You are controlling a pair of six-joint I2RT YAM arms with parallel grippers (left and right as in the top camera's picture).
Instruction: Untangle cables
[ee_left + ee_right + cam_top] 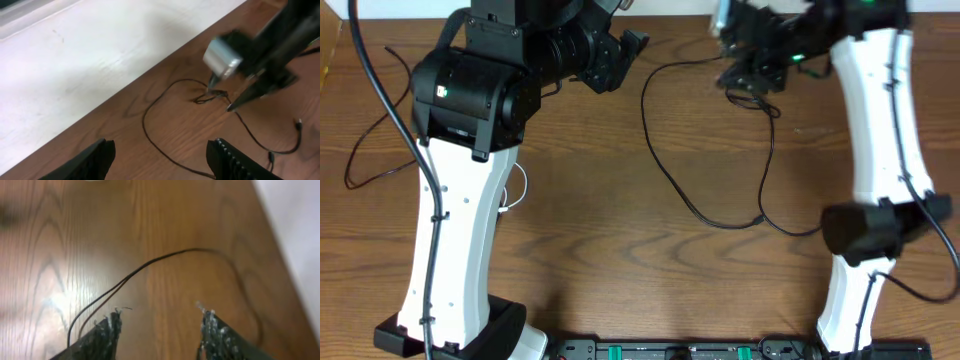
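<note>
The right pincer [160, 315] is seen with its jaws clearly apart. Nothing is clamped between them, and only bare wood is shown in the gap. The left pincer [160, 157] is also held open and empty, near the right pincer and to its left. The black cable [150, 262] is found directly under the right pincer, where two strands run side by side past one fingertip. From there a long loose loop is laid out toward the robot's bases. A small knot [207, 97] is seen just beside the right pincer's tips. The white cable [521, 188] lies well apart from the right pincer, half hidden by the left arm [460, 230].

If both strands are caught together, the knot would probably be pulled tighter. The cable is thin, round and smooth, so it may easily be lost from the fingers. The tabletop [620, 290] is of glossy wood with wide grain, and the whole loop could be dragged over it.
</note>
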